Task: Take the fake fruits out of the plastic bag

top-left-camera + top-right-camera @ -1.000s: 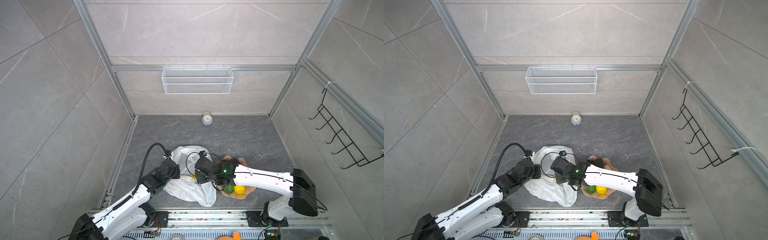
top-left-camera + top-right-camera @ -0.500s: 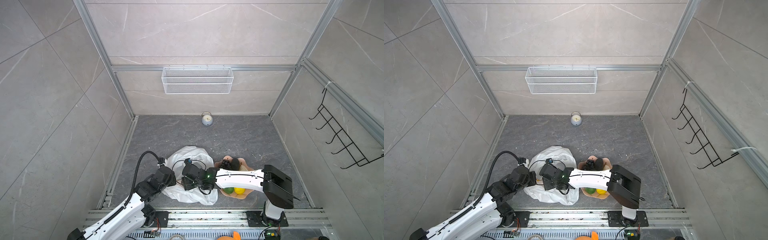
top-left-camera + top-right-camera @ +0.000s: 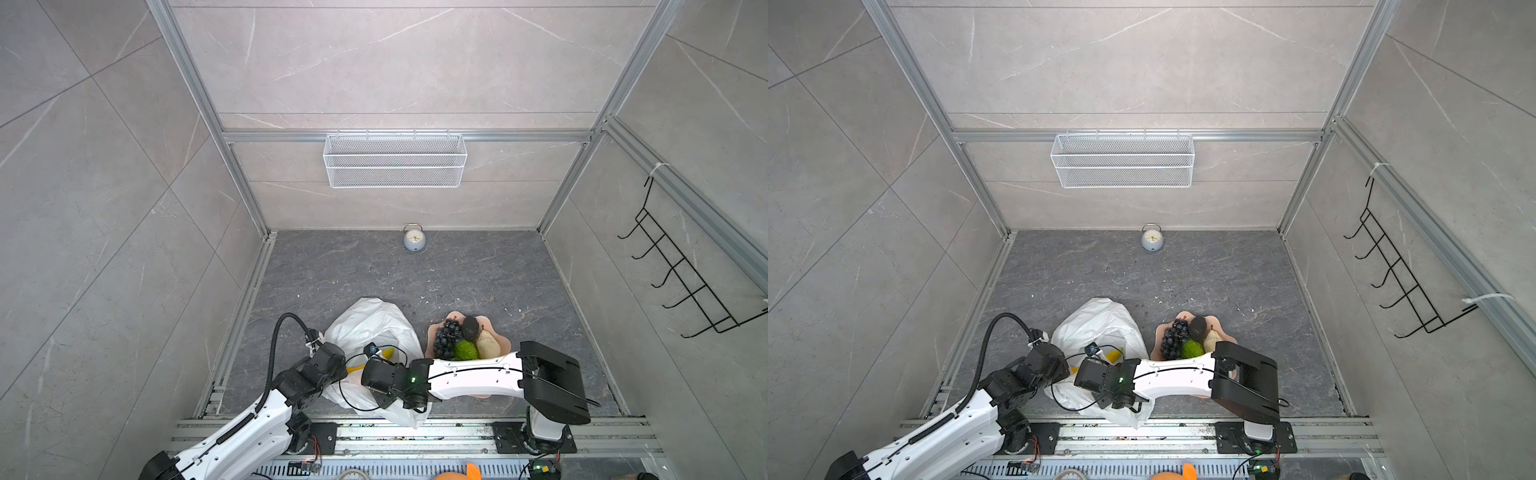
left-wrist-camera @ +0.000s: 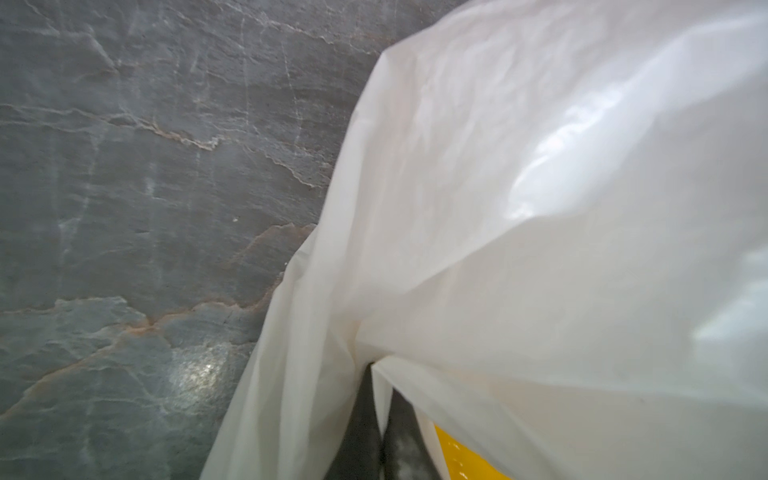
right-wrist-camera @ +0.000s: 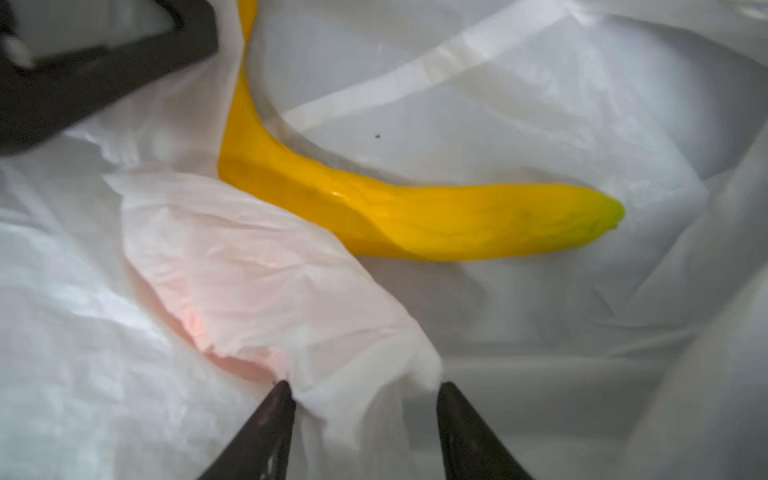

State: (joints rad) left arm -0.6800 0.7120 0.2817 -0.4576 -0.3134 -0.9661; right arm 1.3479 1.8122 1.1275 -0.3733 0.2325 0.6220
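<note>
- Pinching a gathered edge of the plastic bag [image 3: 374,324], the left pincer [image 3: 337,360] has its jaws pressed together on the thin film. In the left wrist view the film runs taut into it, apparently to hold the bag's mouth up and open.
- The right pincer [image 5: 363,395] reaches across into that mouth, jaws spread. Only a crumpled fold of the bag stands between the tips, and one tip touches it.
- A yellow banana [image 5: 415,216] lies inside the bag just beyond that fold, bare on top, so it looks the easier pick.
- Under the fold a pinkish-orange shape [image 5: 195,320] shows through the film. It is probably another fruit, though which one I cannot tell.
- The peach-pink bowl [image 3: 500,341] sits on the tabletop [image 3: 457,270] just beside the bag, which keeps each carry short. It already holds the grape bunch [image 3: 446,343], a green fruit [image 3: 465,351], a beige lumpy fruit [image 3: 486,345] and a dark fruit [image 3: 469,326].
- Closing here would likely catch film, not fruit, so the spread jaws need to go on to the banana.
</note>
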